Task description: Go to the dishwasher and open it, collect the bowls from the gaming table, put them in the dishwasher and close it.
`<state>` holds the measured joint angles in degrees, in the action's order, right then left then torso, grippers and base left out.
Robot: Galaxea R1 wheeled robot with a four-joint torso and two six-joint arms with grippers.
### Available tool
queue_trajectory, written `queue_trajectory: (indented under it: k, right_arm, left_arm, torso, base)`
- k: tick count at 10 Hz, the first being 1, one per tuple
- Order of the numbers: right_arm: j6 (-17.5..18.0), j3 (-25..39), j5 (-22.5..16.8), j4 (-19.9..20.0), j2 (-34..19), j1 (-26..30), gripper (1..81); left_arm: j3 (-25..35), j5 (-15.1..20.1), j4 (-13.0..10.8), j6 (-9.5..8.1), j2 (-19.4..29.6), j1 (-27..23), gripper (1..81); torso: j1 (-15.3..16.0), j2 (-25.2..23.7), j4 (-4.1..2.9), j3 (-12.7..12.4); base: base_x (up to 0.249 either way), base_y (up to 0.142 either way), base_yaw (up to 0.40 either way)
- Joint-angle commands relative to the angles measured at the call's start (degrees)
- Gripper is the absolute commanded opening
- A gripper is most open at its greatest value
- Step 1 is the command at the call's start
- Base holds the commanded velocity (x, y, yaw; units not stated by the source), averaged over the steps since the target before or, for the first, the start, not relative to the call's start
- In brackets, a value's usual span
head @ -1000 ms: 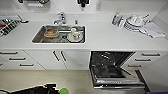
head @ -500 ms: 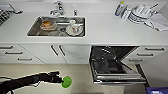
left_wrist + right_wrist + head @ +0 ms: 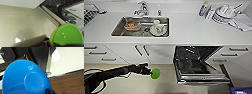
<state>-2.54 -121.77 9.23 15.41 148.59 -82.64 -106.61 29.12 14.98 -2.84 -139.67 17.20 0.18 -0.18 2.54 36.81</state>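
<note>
The left gripper (image 3: 149, 72) fingers gripped a green bowl (image 3: 155, 73) by its rim; the right fingers held a blue bowl (image 3: 25, 79). Both bowls looked light, rigid and slippery beside the open dishwasher (image 3: 199, 65).

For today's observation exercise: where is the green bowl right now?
In the head view the green bowl sits at the left gripper, low over the floor, left of the open dishwasher.

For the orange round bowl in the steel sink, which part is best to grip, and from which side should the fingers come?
Grip the rim of the orange round bowl, coming from above. It sits upright, low in the steel sink, whose walls would likely block a sideways approach.
</note>
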Motion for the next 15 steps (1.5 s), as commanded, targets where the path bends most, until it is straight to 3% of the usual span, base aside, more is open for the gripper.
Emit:
queue_trajectory:
  k: [1, 4, 9, 15]
  right_arm:
    - [-0.1, 0.85, -5.19, -0.38, -1.34, -1.26, 1.0]
    - [-0.1, 0.58, -5.19, -0.38, -0.99, -1.17, 1.0]
    - [-0.19, 0.49, -5.19, -0.38, -0.11, -0.47, 1.0]
    - [-0.19, 0.41, -5.27, -0.38, 0.5, 0.23, 1.0]
  left_arm:
    - [-3.95, 3.4, 1.98, -0.32, -3.59, -8.8, 1.0]
    - [-9.14, 3.4, 1.9, -1.29, -12.02, -11.09, 1.0]
    - [-18.2, 3.75, 1.54, -1.38, -26.81, -15.04, 1.0]
    - [-24.09, 3.92, 1.54, -1.38, -39.55, -19.35, 1.0]
  torso:
    - [0.0, 0.0, 0.0, 0.0]
    - [0.0, 0.02, 0.0, 0.0]
    - [0.02, 0.05, 0.0, 0.05]
    - [0.05, 0.05, 0.0, 0.07]
  base:
    - [0.0, 0.0, 0.0]
    - [0.0, 0.0, 0.0]
    - [0.0, 0.0, 0.0]
    - [0.0, 0.0, 0.0]
